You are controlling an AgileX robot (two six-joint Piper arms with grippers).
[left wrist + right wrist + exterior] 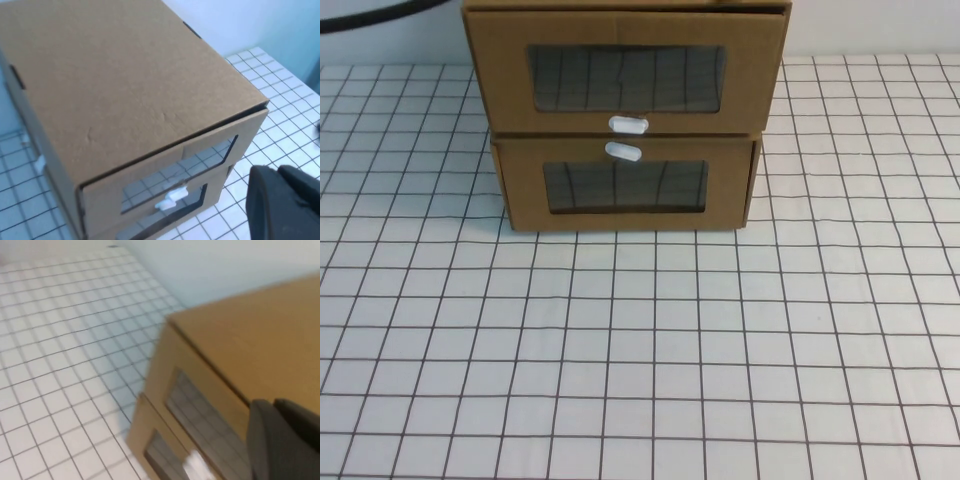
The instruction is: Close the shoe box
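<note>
Matt brown cardboard shoe box (pixel 625 65); glossy clear window (pixel 626 77)

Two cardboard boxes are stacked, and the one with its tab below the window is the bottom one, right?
No: the high view shows the shoe box, tab below its window, on top of the other box. The left gripper and right gripper hover near the stack's front.

Neither arm shows in the high view. The left gripper (pixel 284 202) appears only in its own wrist view, as a dark, blunt shape at about 4 o'clock of the picture; its tips lie in view. The right gripper (pixel 285 440) likewise shows only in the right wrist view, a dark grey mass at about 4 o'clock, blurred and cut by the edge.
</note>
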